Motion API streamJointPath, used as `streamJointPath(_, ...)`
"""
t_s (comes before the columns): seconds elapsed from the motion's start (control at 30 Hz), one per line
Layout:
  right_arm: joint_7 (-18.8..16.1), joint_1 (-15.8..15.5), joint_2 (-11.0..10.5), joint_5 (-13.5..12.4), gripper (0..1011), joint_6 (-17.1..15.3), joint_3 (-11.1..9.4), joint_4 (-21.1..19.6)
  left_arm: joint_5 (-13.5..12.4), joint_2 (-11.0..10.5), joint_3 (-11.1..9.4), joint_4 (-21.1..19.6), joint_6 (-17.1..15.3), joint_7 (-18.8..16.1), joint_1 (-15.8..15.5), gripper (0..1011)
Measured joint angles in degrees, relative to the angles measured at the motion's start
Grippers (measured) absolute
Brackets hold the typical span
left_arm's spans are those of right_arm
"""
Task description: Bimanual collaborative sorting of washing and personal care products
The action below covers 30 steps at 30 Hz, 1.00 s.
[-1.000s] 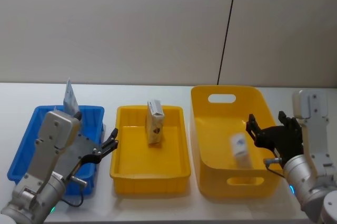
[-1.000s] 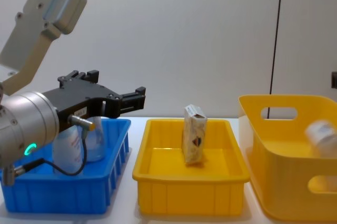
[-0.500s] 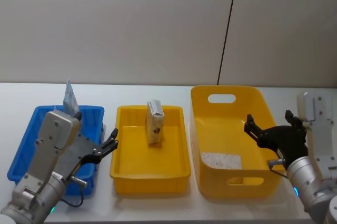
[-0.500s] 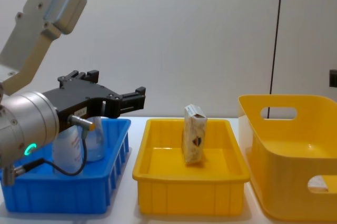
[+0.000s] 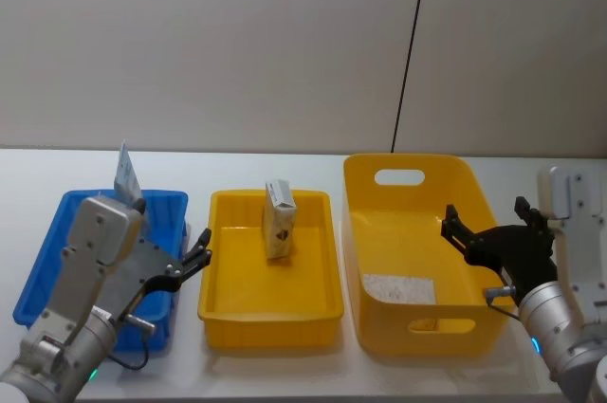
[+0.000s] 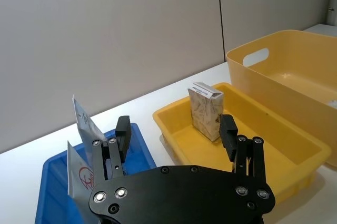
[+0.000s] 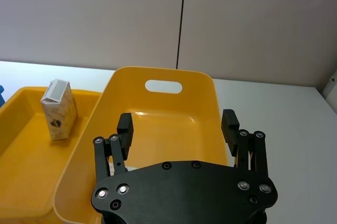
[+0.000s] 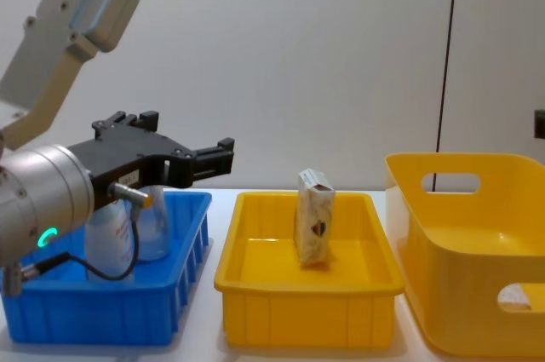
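A beige carton stands upright in the shallow yellow tray; it also shows as the carton, the carton and the carton. A white carton lies flat on the floor of the deep yellow basket. Pale tubes with red print stand in the blue tray; one tube sticks up. My left gripper hovers open over the blue tray's right side. My right gripper is open and empty above the basket's right rim.
The three containers stand in a row on the white table, close to its front edge. A grey wall with a dark vertical seam rises behind. The basket has handle slots in its far wall and near wall.
One second ago a white carton was falling inside the basket; it now lies flat on the floor. My right gripper has drawn back slightly to the right. The left arm has barely moved.
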State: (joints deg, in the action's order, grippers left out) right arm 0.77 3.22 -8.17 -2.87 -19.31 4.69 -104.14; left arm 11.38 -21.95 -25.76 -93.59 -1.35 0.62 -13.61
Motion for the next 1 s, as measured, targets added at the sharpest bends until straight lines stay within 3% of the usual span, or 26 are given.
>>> streamJointPath(0.53, -0.2, -0.1, -0.1, 0.1, 1004, 0.3, -0.1, -0.1, -0.4, 0.3, 2.6, -2.5, -5.4, -2.7, -0.1, 1001)
streamJointPath(1.0, -0.2, -0.1, -0.1, 0.1, 1004, 0.4, -0.1, -0.1, -0.3, 1.8, 5.3, -3.2, -12.9, -6.0, -0.1, 1001)
